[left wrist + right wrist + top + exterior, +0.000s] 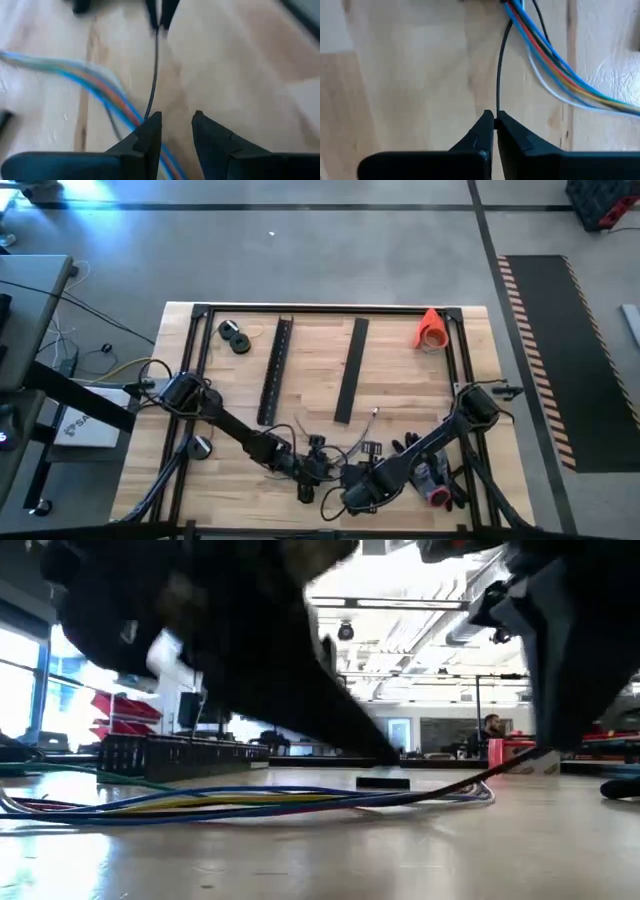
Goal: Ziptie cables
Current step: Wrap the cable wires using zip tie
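Note:
The cables (pixel 555 65) are a loose bundle of thin blue, red, yellow and white wires lying flat on the wooden table (pixel 400 395), also visible in the low view (pixel 250 802). A thin black zip tie (pixel 499 65) runs from the bundle to my right gripper (pixel 495 116), which is shut on it near the table's front edge (pixel 352 480). My left gripper (pixel 177 125) faces it from the left, open, just above the table. The zip tie (pixel 155 70) runs to the tip of one left finger (pixel 150 125). My right gripper pinches the zip tie's free end (pixel 496 107) between its two fingertips, with the fingers lying along the strand. The strand stretches fairly straight from the fingers to the bundle, and in the low view it rises off the table (pixel 510 765). My left gripper: the zip tie reaches one fingertip, but I cannot tell whether they touch.
A long black slotted bar and a plain flat black strip lie mid-table. An orange tape roll (pixel 432 330) sits far right and black rolls (pixel 235 335) far left. A red-handled tool (pixel 437 492) lies by the right arm. A black frame (pixel 320 310) edges the table.

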Robot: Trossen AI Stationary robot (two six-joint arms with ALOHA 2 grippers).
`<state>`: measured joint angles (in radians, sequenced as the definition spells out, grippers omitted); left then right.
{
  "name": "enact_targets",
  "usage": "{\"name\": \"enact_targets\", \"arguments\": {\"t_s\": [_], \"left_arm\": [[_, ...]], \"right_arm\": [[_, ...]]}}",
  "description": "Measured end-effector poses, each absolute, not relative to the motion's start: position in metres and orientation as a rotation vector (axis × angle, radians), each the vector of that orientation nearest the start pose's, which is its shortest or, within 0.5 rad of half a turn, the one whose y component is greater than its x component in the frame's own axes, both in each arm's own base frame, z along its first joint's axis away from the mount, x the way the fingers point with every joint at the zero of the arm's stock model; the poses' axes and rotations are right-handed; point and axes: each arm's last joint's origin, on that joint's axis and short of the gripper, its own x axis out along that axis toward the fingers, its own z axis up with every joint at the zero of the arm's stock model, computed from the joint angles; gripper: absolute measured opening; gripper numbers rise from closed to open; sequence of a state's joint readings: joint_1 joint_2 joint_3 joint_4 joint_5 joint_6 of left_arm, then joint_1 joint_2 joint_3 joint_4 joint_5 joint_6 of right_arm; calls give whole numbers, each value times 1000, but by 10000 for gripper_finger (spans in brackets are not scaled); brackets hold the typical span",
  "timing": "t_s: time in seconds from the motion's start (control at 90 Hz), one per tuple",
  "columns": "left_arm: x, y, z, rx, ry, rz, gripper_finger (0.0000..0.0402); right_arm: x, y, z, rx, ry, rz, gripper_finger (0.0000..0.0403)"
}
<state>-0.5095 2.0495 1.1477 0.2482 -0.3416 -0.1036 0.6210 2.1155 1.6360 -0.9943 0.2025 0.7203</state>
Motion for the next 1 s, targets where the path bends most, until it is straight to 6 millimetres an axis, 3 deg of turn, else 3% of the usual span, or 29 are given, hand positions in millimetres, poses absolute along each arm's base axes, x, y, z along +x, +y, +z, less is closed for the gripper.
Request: {"name": "enact_targets", "arguments": {"t_s": [0.333, 0.489, 0.8, 1.0], "left_arm": [[376, -195, 102, 206, 558, -100, 92], [377, -194, 102, 204, 550, -96, 87], [377, -194, 102, 202, 547, -96, 9], [375, -198, 104, 212, 526, -35, 0]], "right_arm": [[350, 234, 175, 51, 1286, -121, 0], [353, 231, 175, 64, 1281, -126, 0], [360, 226, 176, 89, 1251, -130, 0], [360, 225, 176, 39, 1225, -149, 3]]}}
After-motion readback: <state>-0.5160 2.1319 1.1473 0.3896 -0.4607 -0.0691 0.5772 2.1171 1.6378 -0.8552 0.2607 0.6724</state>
